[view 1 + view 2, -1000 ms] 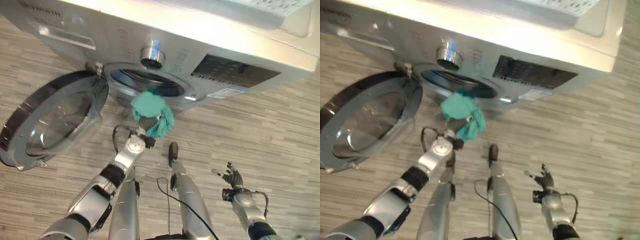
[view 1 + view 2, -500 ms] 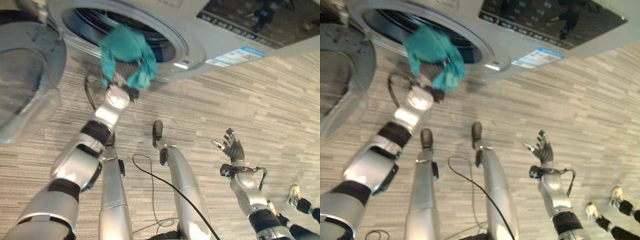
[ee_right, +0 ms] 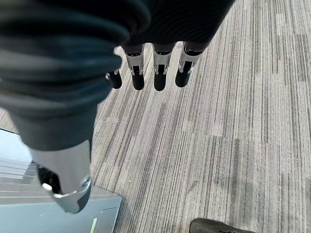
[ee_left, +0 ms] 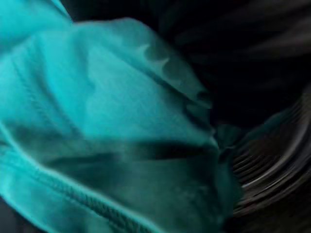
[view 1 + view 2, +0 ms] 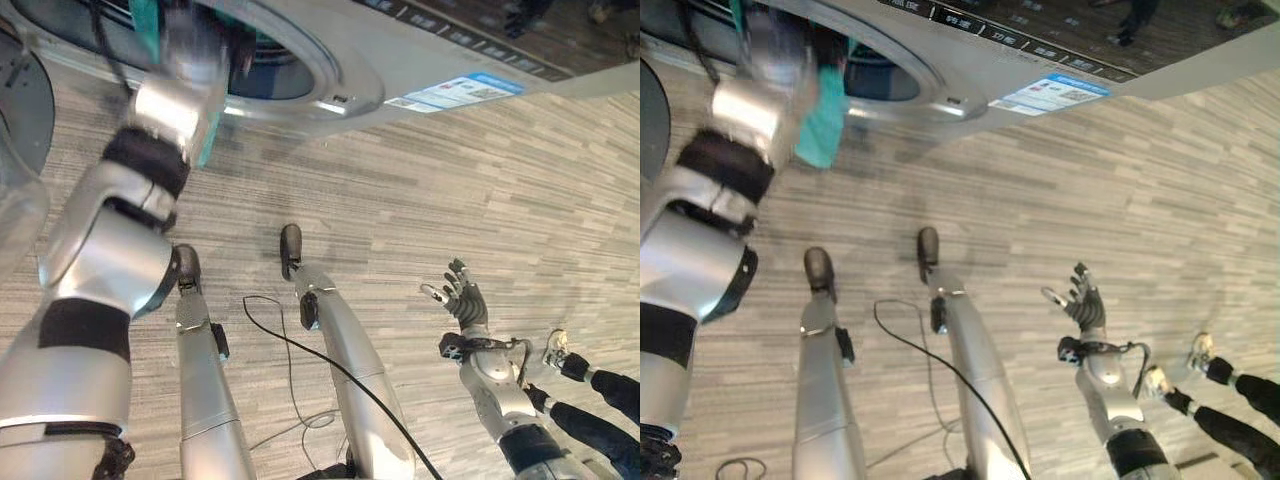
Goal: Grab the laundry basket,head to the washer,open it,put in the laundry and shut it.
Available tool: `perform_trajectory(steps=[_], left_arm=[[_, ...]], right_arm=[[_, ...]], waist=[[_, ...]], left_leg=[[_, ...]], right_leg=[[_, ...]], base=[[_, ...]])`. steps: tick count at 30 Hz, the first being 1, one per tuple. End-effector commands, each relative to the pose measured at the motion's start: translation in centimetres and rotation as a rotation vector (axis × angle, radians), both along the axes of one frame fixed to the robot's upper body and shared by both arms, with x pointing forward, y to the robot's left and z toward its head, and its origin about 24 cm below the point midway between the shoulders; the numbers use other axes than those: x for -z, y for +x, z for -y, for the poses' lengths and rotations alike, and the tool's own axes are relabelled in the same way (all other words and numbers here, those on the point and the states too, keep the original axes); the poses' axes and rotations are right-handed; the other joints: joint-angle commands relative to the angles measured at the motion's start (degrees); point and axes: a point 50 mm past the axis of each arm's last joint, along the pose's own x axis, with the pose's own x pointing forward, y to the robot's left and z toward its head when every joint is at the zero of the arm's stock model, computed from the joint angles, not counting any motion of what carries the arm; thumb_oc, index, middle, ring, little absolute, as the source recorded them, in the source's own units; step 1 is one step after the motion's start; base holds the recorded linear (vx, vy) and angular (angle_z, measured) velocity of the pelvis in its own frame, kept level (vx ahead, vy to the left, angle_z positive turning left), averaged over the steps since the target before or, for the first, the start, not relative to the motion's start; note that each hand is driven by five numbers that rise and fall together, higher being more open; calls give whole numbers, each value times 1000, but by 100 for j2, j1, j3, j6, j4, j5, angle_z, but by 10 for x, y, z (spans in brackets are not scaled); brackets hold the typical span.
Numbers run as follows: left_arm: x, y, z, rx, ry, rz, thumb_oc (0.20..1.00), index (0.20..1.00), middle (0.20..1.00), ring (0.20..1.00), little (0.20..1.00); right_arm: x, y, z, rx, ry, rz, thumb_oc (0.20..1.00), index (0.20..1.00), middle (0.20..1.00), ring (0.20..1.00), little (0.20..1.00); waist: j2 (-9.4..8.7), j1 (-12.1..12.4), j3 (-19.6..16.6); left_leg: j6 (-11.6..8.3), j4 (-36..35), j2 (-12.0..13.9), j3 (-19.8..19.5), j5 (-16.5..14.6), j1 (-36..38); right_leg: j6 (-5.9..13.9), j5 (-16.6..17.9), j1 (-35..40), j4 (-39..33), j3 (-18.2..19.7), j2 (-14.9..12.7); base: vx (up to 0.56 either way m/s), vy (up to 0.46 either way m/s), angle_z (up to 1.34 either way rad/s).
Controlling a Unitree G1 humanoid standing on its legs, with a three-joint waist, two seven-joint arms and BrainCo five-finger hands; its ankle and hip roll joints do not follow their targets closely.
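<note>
1 washer [image 5: 420,50], 1 teal cloth [image 4: 112,121], 2 shoes [image 5: 1175,378].

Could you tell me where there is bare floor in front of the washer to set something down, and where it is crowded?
Bare floor stretches between the washer front and the right hand, which hangs open. It is crowded at the drum opening, where the left hand brings the teal cloth, and at lower right, where a person's legs lie.

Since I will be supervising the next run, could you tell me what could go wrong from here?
1. Part of the teal cloth hangs outside the washer opening; it might slip to the floor or get trapped by the door.
2. A person's legs lie near the right hand, so a swing could strike them.
</note>
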Motion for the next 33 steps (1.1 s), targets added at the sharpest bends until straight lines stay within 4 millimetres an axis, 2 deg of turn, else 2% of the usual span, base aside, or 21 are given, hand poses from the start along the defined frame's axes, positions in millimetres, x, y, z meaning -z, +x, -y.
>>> perform_trajectory(steps=[1, 4, 5, 8, 11, 12, 13, 14, 15, 16, 17, 18, 19, 21, 23, 24, 30, 33], left_arm=[[-45, -42, -2, 189, -277, 290, 200, 200, 200, 200, 200], [-43, -40, -14, 216, -399, 281, 200, 200, 200, 200, 200], [-43, -40, -19, 272, -497, 283, 200, 200, 200, 200, 200], [-41, -40, -20, 293, -520, 284, 200, 200, 200, 200, 200], [-30, -32, -16, 264, -422, 235, 200, 200, 200, 200, 200], [-22, -25, -14, 226, -319, 192, 520, 520, 520, 520, 520], [-7, -6, -11, -59, 201, 84, 1000, 1000, 1000, 1000, 1000], [-7, -6, -10, -60, 205, 86, 1000, 1000, 1000, 1000, 1000], [1, 4, -13, -292, 596, 23, 1000, 1000, 1000, 1000, 1000], [0, 4, -12, -292, 597, 24, 1000, 1000, 1000, 1000, 1000], [5, 10, -18, -383, 702, -26, 1000, 1000, 1000, 1000, 1000], [5, 10, -18, -383, 702, -26, 1000, 1000, 1000, 1000, 1000], [14, 18, -22, -535, 914, -79, 1000, 1000, 1000, 1000, 1000], [24, 24, -28, -640, 1069, -131, 1000, 1000, 1000, 1000, 1000], [29, 27, -27, -669, 1130, -143, 1000, 1000, 1000, 1000, 1000], [41, 32, -34, -762, 1260, -200, 1000, 1000, 1000, 1000, 1000], [62, 39, -34, -794, 1400, -230, 1000, 1000, 1000, 1000, 1000], [86, 42, -32, -727, 1444, -254, 1000, 1000, 1000, 1000, 1000]], right_arm=[[-16, -16, 33, 75, -87, 61, 1000, 1000, 1000, 1000, 1000], [-14, -19, 35, 68, -119, 43, 1000, 1000, 1000, 1000, 1000], [-7, -20, 34, 74, -120, 13, 1000, 1000, 1000, 1000, 1000], [-4, -19, 34, 74, -121, -1, 1000, 1000, 1000, 1000, 1000], [-3, -18, 36, 73, -127, -7, 1000, 1000, 1000, 1000, 1000], [-5, -18, 38, 67, -132, -3, 1000, 1000, 1000, 1000, 1000], [-12, -20, 50, 63, -144, 12, 1000, 1000, 1000, 1000, 1000], [-12, -19, 49, 63, -141, 14, 1000, 1000, 1000, 1000, 1000], [-13, -21, 59, 66, -154, -1, 1000, 1000, 1000, 1000, 1000], [-13, -21, 59, 66, -153, -1, 1000, 1000, 1000, 1000, 1000], [-10, -20, 60, 70, -149, -23, 1000, 1000, 1000, 1000, 1000], [-10, -20, 60, 70, -149, -23, 1000, 1000, 1000, 1000, 1000], [-3, -22, 65, 71, -148, -68, 1000, 1000, 1000, 1000, 1000], [2, -25, 68, 66, -144, -106, 1000, 1000, 1000, 1000, 1000], [7, -26, 69, 72, -134, -128, 1000, 1000, 1000, 1000, 1000], [9, -25, 72, 74, -134, -153, 1000, 1000, 1000, 1000, 1000], [10, -26, 75, 67, -141, -174, 1000, 1000, 1000, 1000, 1000], [11, -26, 78, 68, -159, -193, 1000, 1000, 1000, 1000, 1000]], waist=[[491, -247, -387], [488, -233, -443], [480, -219, -458], [480, -214, -465], [474, -186, -485], [487, -171, -487], [566, -121, -476], [551, -115, -463], [623, -55, -435], [617, -51, -428], [635, -25, -419], [634, -25, -418], [642, -18, -409], [615, -17, -403], [597, -5, -396], [571, 13, -391], [536, 61, -360], [576, 122, -319]], left_leg=[[8, 121, 458, 3, -707, 302], [-3, -52, 471, 3, -642, 391], [-3, -147, 473, 4, -604, 446], [-2, -197, 464, -12, -584, 473], [3, -275, 437, -40, -539, 523], [9, -273, 432, -48, -526, 523], [24, -296, 424, -57, -473, 527], [24, -293, 423, -58, -475, 529], [32, -293, 419, -43, -448, 533], [32, -291, 419, -44, -450, 535], [37, -278, 414, -42, -447, 537], [37, -277, 414, -42, -447, 538], [38, -252, 410, -54, -451, 548], [38, -239, 417, -43, -468, 603], [41, -254, 415, -42, -472, 655], [43, -252, 420, -54, -490, 732], [50, -275, 395, -30, -526, 1007], [56, -227, 359, 29, -545, 1114]], right_leg=[[535, -597, 276, -102, 171, 161], [532, -531, 297, -215, 207, 221], [530, -513, 326, -279, 211, 229], [523, -504, 346, -309, 207, 235], [514, -463, 385, -387, 179, 226], [506, -450, 392, -395, 177, 225], [498, -395, 422, -431, 156, 191], [498, -398, 424, -428, 156, 190], [504, -379, 437, -416, 149, 168], [504, -381, 439, -414, 149, 168], [507, -382, 453, -402, 139, 161], [507, -382, 454, -402, 139, 161], [509, -372, 493, -413, 131, 157], [509, -355, 550, -433, 125, 157], [506, -352, 598, -449, 120, 159], [501, -346, 691, -488, 127, 171], [508, -304, 1032, -664, 132, 157], [504, -291, 1222, -773, 123, 118]], base=[[26, -61, -1], [22, -43, -2], [13, -36, -1], [1, -24, 0], [-9, -23, 1], [-35, 8, 3], [-35, 8, 3], [-41, 28, 4], [0, 0, 0], [0, 0, 0], [0, 0, 0], [-10, 19, 5], [-5, 16, 6], [-4, 13, 3], [0, 0, 0], [0, 0, 0], [0, 0, 0], [-8, 27, 1]])
